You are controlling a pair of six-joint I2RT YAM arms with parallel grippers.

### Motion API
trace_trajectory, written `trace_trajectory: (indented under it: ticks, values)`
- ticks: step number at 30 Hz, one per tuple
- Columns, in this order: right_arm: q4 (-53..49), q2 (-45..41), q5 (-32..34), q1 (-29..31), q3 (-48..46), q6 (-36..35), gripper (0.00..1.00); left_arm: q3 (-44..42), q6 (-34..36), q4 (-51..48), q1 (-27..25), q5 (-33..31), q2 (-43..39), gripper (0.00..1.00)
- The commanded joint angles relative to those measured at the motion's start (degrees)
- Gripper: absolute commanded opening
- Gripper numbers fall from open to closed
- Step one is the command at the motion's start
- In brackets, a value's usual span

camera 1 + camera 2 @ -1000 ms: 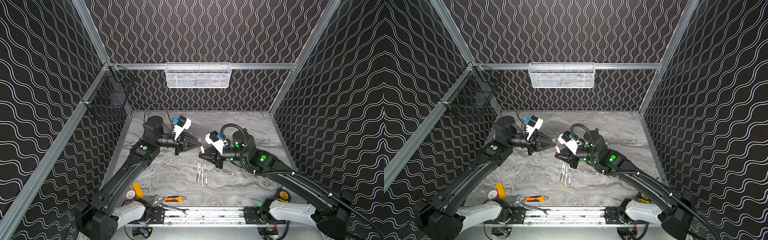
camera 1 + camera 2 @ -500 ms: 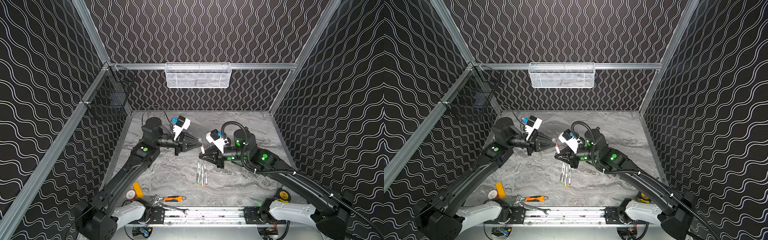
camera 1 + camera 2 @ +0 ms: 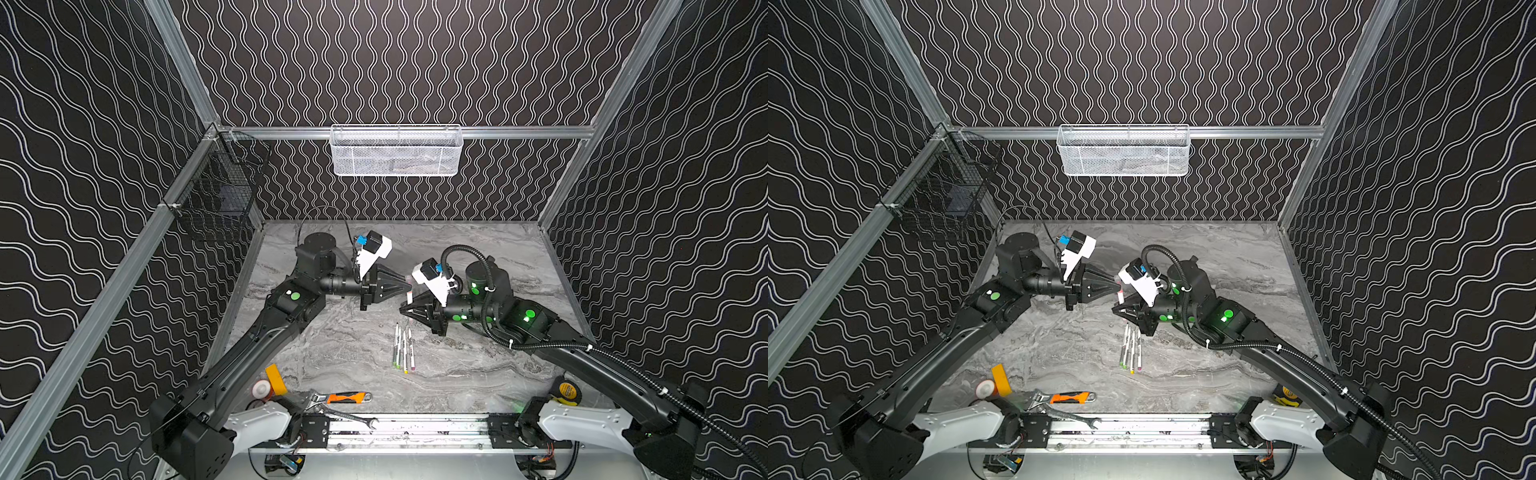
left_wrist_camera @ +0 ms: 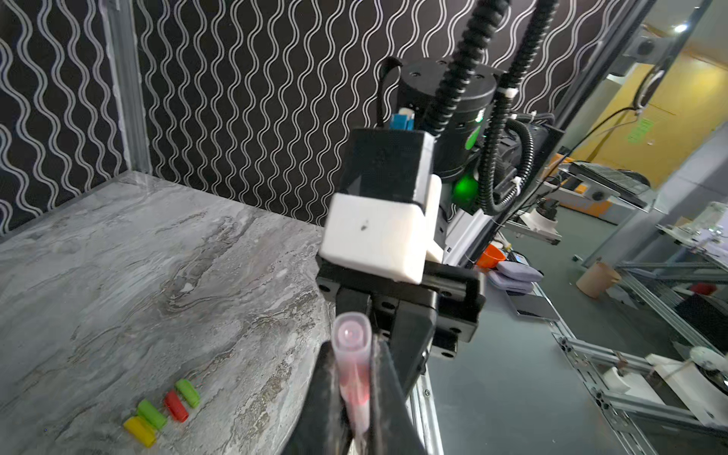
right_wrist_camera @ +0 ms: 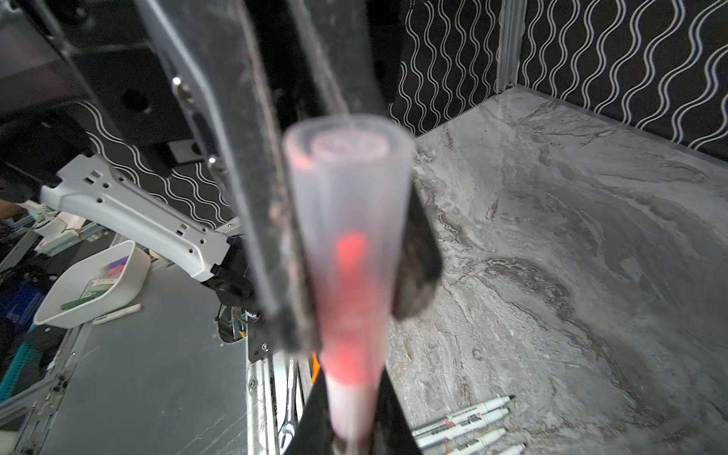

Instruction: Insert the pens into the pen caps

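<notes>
the left gripper (image 3: 406, 286) and right gripper (image 3: 404, 309) meet tip to tip above the middle of the table (image 3: 332, 353). the left is pinched tight on the clear pinkish cap and the right on the white body of one pen that stands upright between them. four pens (image 3: 403, 349) lie side by side on the table just in front of the right gripper, untouched. four caps (image 4: 165, 409), yellow, green, red and green, lie in a row and show only from the left wrist. a wrench (image 3: 347, 397), spanner (image 3: 353, 417), tape roll (image 3: 262, 389) and tape measure (image 3: 567, 390) sit along the front edge, well apart from the pens.
</notes>
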Motion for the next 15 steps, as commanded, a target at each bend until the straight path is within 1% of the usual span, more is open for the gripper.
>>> trace_trajectory:
  ticks: [1, 4, 7, 11, 12, 14, 15]
  values:
    - [23.47, -1.31, 9.56, 0.39, 0.62, 1.06, 0.00, -1.39, -1.66, -9.35, -1.02, -7.52, -0.44, 0.00]
    - [24.09, -1.10, 11.55, 0.93, 0.58, 0.69, 0.00, -1.80, -3.30, -8.30, -1.99, -11.04, -0.64, 0.00]
    - [23.37, -0.57, 10.49, 0.95, 1.21, 0.60, 0.00, -2.53, -4.87, -5.46, -2.08, -10.51, -0.83, 0.00]
    - [22.71, -0.59, 9.49, 1.01, 1.20, 0.69, 0.00, -1.42, -3.73, -6.39, -2.04, -9.97, -0.75, 0.00]
    - [22.51, -0.61, 9.31, 0.96, 1.04, 0.69, 0.00, -1.19, -3.49, -6.72, -2.05, -10.07, -0.75, 0.01]
    - [21.63, -0.78, 8.80, 0.96, 0.97, 0.35, 0.00, -0.78, -3.19, -7.13, -1.97, -9.80, -0.90, 0.18]
    - [20.98, -0.83, 8.12, 0.92, 0.88, 0.26, 0.00, -0.85, -3.63, -6.56, -1.68, -9.64, -1.21, 0.35]
